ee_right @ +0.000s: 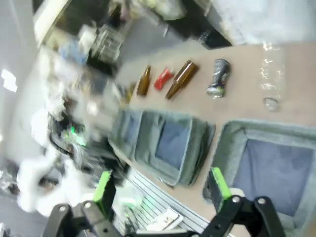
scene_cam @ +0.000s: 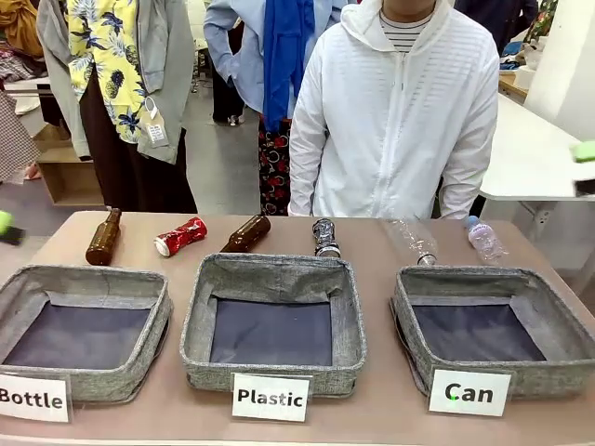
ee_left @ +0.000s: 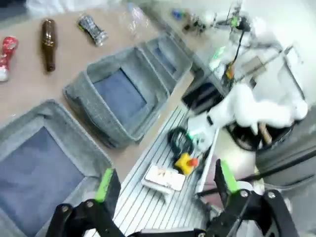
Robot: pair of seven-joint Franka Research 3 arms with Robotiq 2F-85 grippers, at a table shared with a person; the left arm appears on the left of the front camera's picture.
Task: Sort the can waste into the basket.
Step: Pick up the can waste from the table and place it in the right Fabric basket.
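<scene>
A crushed red can (scene_cam: 179, 236) lies at the table's far left, between two brown bottles. A dark black-and-silver crushed can (scene_cam: 325, 238) lies near the far middle. The grey basket labelled "Can" (scene_cam: 465, 275) stands at the front right with nothing in it. My left gripper (ee_left: 165, 180) is open and hangs off the table's near-left side, past the baskets, with the red can (ee_left: 7, 49) and the dark can (ee_left: 93, 29) far off. My right gripper (ee_right: 161, 185) is open, high above the near right, and looks down on the Can basket (ee_right: 232, 134) and both cans (ee_right: 218, 76).
Two brown glass bottles (scene_cam: 103, 236) (scene_cam: 246, 233) and two clear plastic bottles (scene_cam: 414, 240) (scene_cam: 483, 238) lie along the far edge. Baskets labelled "Bottle" (scene_cam: 102, 379) and "Plastic" (scene_cam: 200, 316) stand left and centre. A person in a white jacket (scene_cam: 395, 121) stands behind the table.
</scene>
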